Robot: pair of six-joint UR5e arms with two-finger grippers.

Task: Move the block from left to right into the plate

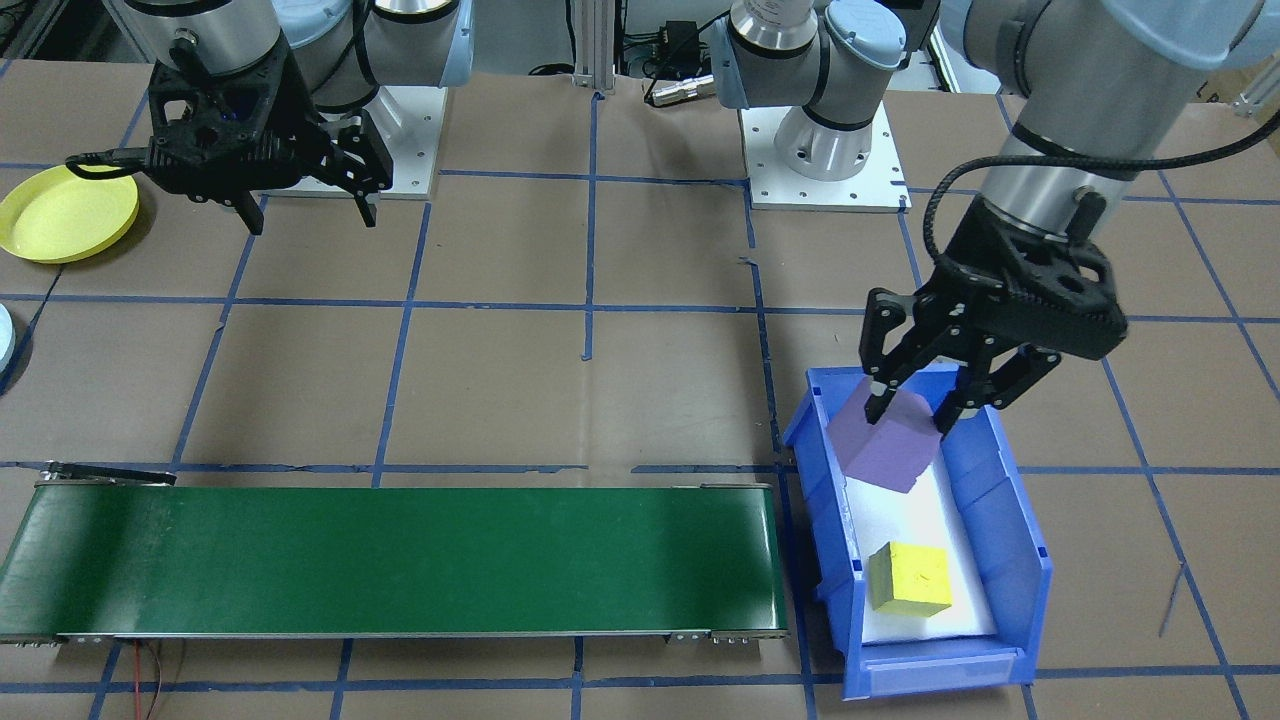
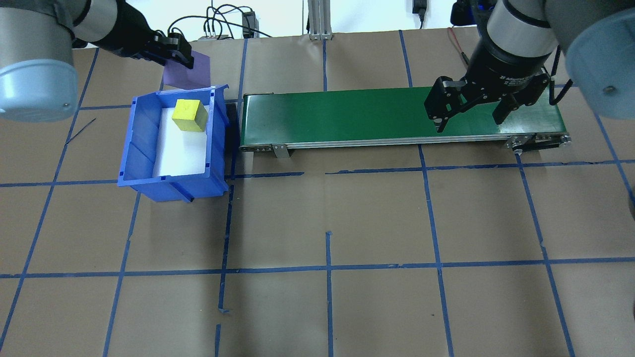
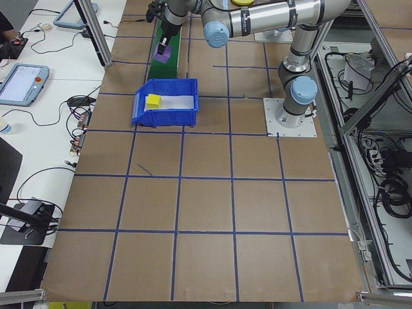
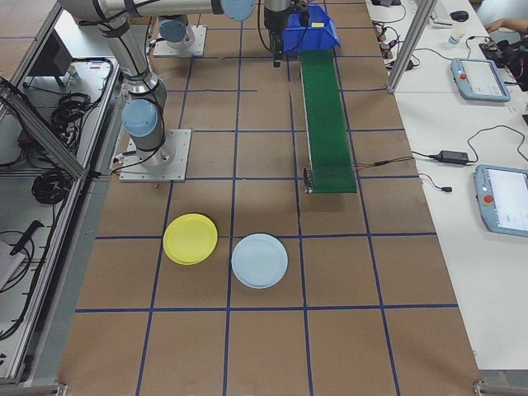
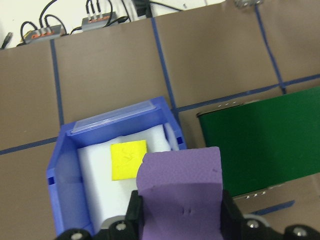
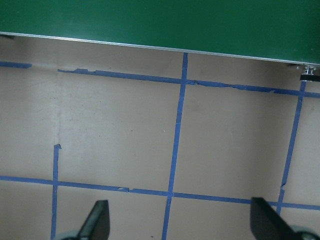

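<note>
Purple foam block (image 1: 884,446) hangs over the blue bin (image 1: 1015,560) in the front-facing view, pinched between the fingers of the left gripper (image 1: 908,412), its lower end well above the bin walls at the end nearer the robot. A yellow cube (image 1: 909,579) lies on the white liner toward the bin's far end. The green conveyor belt (image 1: 390,560) runs along the desk edge opposite the robot, just beside the bin. The right gripper (image 1: 310,212) hangs above the brown paper desk with its fingers spread and nothing between them; the yellow plate (image 1: 62,215) sits near it at the desk's end.

From overhead, the purple block shows above the bin's far rim, clamped by the left gripper (image 2: 179,58). The yellow cube (image 2: 189,115) rests inside the bin (image 2: 144,148). The right gripper (image 2: 469,119) hovers over the bare desk beside the belt, fingers wide apart.

In the left side view, the block (image 3: 163,54) shows beyond the bin (image 3: 164,116), against the green belt.

In the right side view, the yellow plate (image 4: 190,238) lies near the desk's near end, touching or nearly touching a pale blue plate (image 4: 260,260), well apart from the bin.

The left wrist camera looks past the gripped purple block (image 5: 181,192) at the cube (image 5: 127,159) in the bin and the belt (image 5: 260,142) alongside.

The right wrist camera shows its two fingers (image 6: 97,220) set wide over taped paper, with the belt (image 6: 160,20) edge beyond.
</note>
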